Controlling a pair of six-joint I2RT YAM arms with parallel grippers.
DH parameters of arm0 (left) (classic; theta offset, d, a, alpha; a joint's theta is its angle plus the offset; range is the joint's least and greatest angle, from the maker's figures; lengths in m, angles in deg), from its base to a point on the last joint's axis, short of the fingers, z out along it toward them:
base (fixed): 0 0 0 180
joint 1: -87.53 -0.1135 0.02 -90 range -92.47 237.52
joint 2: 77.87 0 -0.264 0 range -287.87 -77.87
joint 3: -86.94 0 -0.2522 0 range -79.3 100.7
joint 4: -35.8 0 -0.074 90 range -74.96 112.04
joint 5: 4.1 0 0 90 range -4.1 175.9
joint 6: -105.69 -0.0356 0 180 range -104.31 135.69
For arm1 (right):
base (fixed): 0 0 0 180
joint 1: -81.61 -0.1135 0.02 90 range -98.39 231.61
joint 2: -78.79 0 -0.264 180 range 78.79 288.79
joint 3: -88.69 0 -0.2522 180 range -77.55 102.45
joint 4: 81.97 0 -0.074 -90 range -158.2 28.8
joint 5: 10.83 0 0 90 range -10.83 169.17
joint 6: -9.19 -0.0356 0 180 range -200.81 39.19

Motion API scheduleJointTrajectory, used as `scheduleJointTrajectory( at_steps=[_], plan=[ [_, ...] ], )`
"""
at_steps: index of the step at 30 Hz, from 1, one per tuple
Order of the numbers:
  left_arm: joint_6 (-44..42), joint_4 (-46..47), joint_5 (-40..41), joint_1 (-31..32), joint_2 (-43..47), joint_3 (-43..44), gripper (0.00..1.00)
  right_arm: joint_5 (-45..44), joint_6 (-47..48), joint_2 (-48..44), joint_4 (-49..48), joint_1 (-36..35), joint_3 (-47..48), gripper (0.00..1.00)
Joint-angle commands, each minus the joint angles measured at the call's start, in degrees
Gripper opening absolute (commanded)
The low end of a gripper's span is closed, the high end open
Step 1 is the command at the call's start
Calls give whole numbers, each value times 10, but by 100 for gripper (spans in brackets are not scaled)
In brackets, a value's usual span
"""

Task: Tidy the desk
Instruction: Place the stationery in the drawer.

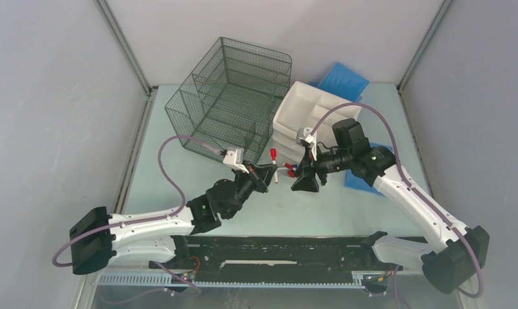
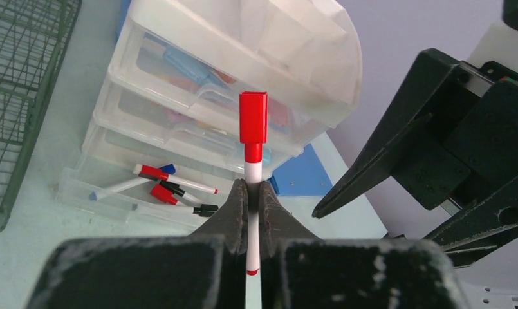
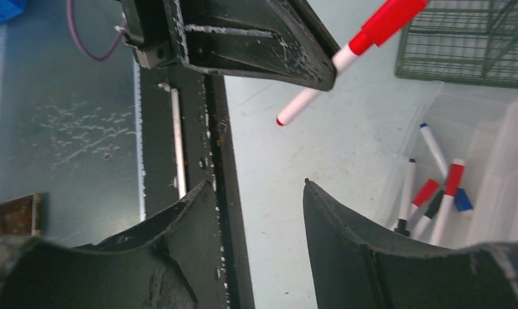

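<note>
Over the pale mint-green desk (image 1: 320, 212), my left gripper (image 2: 251, 187) is shut on the white barrel of a red-capped marker (image 2: 252, 129), which stands up out of the jaws. From above, that marker (image 1: 273, 156) is held just in front of the white drawer unit (image 1: 307, 109). My right gripper (image 1: 302, 181) hangs close on the marker's right. It is open, and between its fingers (image 3: 259, 183) only bare desk and the black rail at its edge show. In the right wrist view the marker (image 3: 346, 58) slants above those fingers.
The drawer unit's bottom drawer (image 2: 76, 187) is pulled out and holds several markers (image 3: 430, 193). A dark wire-mesh organizer (image 1: 230, 96) stands behind the left arm. Blue sheets lie at the back (image 1: 343, 80) and under the right arm (image 1: 365, 180). A black rail (image 1: 275, 251) runs along the near edge.
</note>
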Motion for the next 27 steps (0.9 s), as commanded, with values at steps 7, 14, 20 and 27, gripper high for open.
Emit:
scheduleJointTrajectory(
  at_steps=[7, 14, 20, 27],
  plan=[
    [-17, 103, -29, -2, -52, 39, 0, 58, -92, 17, -60, 3, 6, 62],
    [-12, 130, -41, -2, -75, 54, 0, 19, -117, 23, -76, 2, 4, 61],
    [-5, 156, -53, -2, -89, 57, 0, 2, -134, 27, -87, 2, 2, 59],
    [1, 177, -67, -2, -103, 61, 0, -17, -147, 29, -94, 3, 1, 54]
  ],
)
